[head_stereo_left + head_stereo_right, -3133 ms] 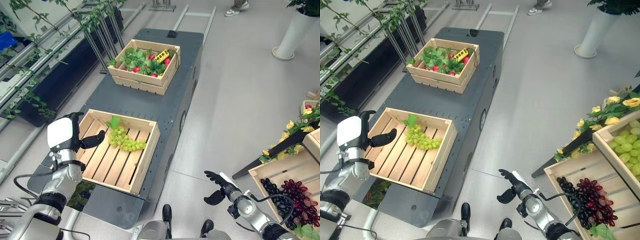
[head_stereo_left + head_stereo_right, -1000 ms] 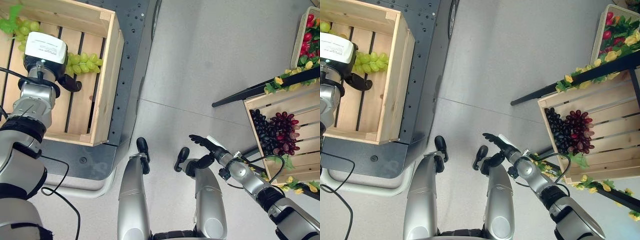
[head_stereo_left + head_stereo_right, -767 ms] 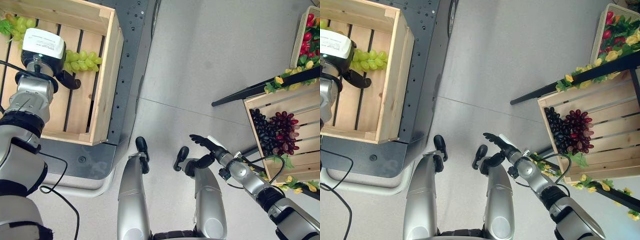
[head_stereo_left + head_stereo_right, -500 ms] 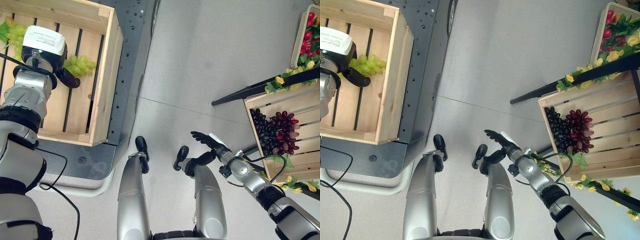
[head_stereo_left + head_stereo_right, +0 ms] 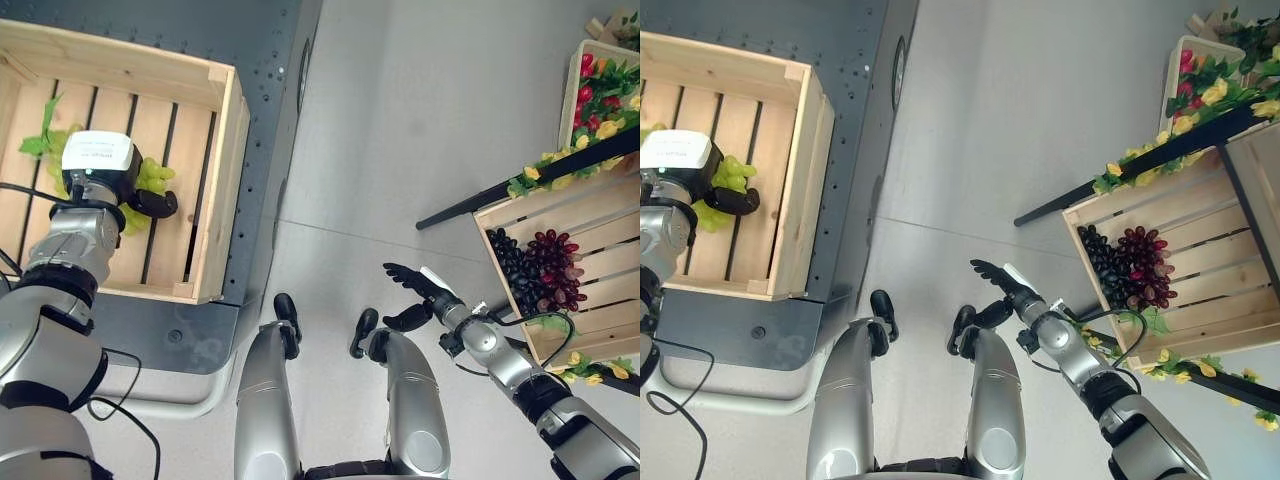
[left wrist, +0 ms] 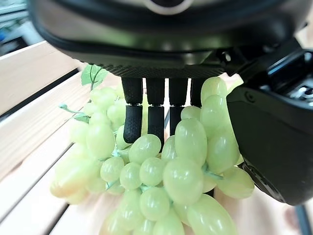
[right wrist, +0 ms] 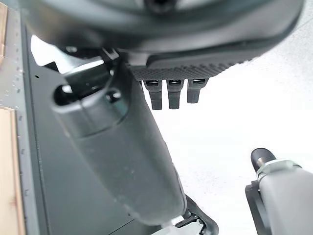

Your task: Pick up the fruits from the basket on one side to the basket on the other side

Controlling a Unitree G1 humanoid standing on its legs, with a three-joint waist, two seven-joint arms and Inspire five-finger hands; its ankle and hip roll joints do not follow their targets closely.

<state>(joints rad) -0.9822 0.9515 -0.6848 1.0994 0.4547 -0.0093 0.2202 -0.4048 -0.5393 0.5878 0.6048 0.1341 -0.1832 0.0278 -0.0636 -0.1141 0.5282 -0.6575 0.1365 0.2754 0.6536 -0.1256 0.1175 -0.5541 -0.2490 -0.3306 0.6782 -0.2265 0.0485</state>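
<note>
The bunch of green grapes was clasped by the curled left hand inside the slatted wooden crate. The right hand was held spread above the floor.

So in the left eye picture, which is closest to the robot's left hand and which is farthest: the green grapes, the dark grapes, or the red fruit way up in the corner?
1. Green grapes: in the left hand, inside the wooden crate.
2. Dark grapes: far across the floor, in the right-side crate.
3. Red fruit: top right corner, farthest.
</note>
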